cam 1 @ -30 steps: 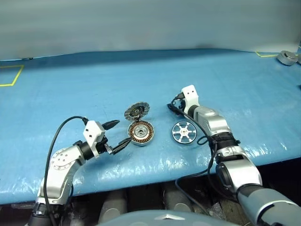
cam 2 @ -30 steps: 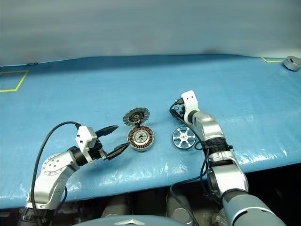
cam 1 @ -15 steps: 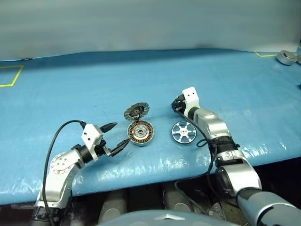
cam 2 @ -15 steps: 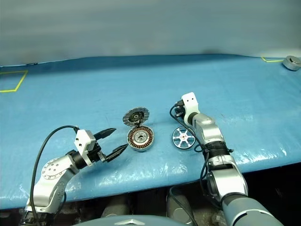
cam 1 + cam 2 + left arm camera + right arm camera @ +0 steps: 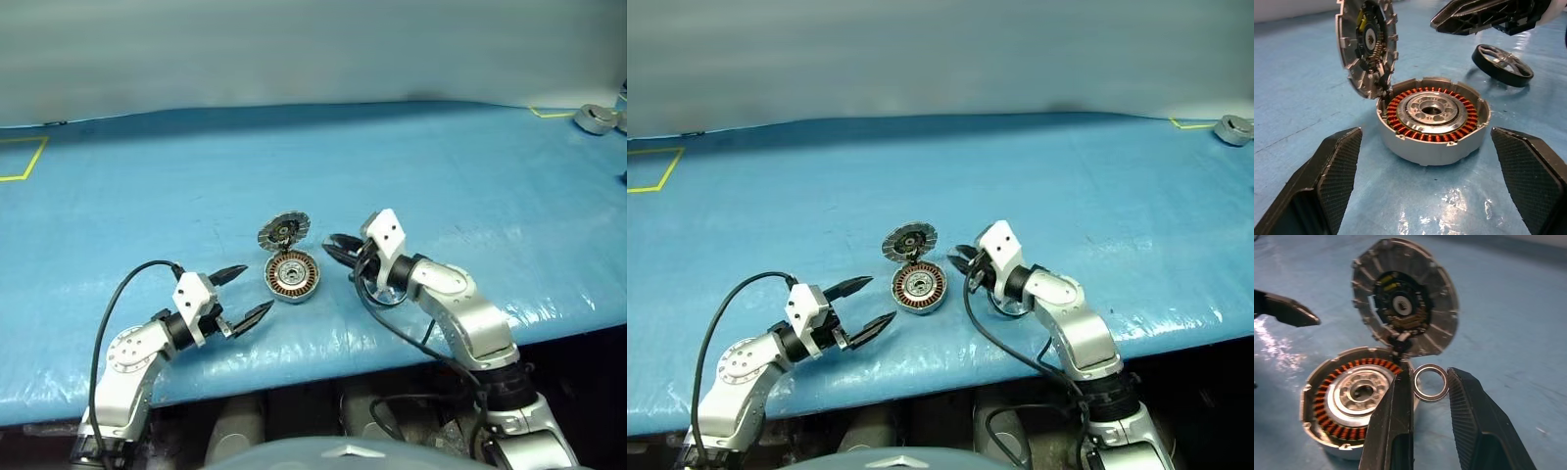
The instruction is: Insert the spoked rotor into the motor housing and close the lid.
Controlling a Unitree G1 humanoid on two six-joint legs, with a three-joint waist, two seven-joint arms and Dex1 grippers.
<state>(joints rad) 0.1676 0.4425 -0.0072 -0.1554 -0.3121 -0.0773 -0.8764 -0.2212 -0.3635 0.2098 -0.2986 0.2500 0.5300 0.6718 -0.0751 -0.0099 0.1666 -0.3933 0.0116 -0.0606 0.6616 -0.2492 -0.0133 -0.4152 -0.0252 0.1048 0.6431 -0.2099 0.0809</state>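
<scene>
Moved in, right end effector point(image 5: 338, 253) now half-hides spoked rotor point(image 5: 1502, 64).

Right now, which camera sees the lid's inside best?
The right wrist view: the lid stands open, facing it, ribbed rim and dark centre plain. The left wrist view sees it slanted; the eye views show it small.

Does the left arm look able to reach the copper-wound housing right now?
Probably yes. The left gripper faces the motor housing with jaws wide open and bare table between them; the lid stands up behind the housing, out of the way.
</scene>
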